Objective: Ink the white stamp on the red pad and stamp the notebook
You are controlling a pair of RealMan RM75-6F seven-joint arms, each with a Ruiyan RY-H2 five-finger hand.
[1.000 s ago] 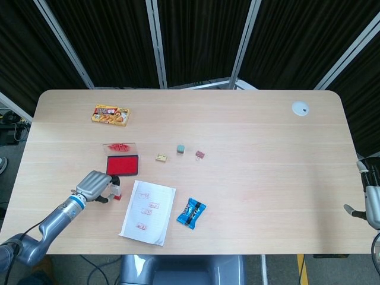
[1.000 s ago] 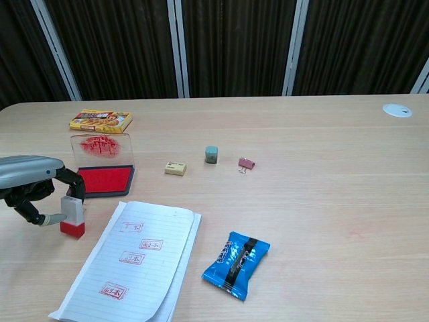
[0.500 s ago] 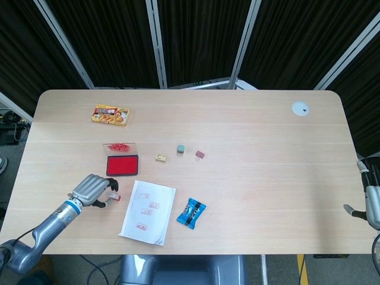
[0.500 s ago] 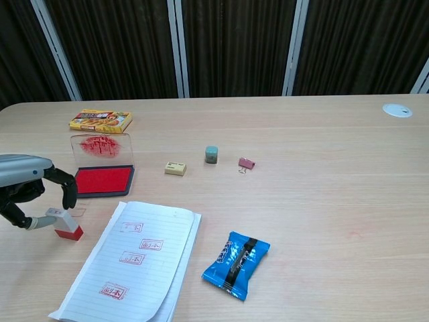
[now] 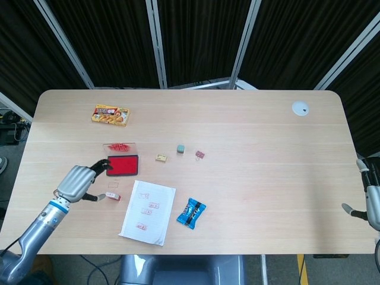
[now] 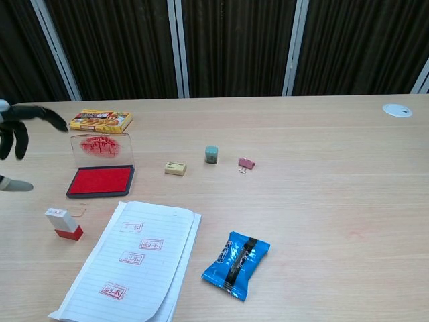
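Note:
The white stamp (image 6: 63, 223) with a red base stands upright on the table left of the notebook; it also shows as the stamp (image 5: 111, 195) in the head view. The notebook (image 6: 134, 263) lies open with several red imprints, and shows again as the notebook (image 5: 148, 211). The red ink pad (image 6: 100, 180) sits behind the stamp with its clear lid raised; the ink pad (image 5: 122, 165) is just right of my hand. My left hand (image 5: 78, 183) is open, fingers spread, lifted clear of the stamp; the left hand (image 6: 17, 134) shows at the chest view's left edge. My right hand (image 5: 369, 202) is mostly cut off at the right edge.
A yellow snack box (image 6: 100, 121) sits at the back left. An eraser (image 6: 175, 168), a small green block (image 6: 211, 154) and a pink binder clip (image 6: 246, 163) lie mid-table. A blue candy wrapper (image 6: 236, 263) lies right of the notebook. A white disc (image 6: 397, 110) is at the far right.
My left hand let go of the stamp, opened and rose up and away to the left. The stamp now stands upright on the table. The right hand has not moved.

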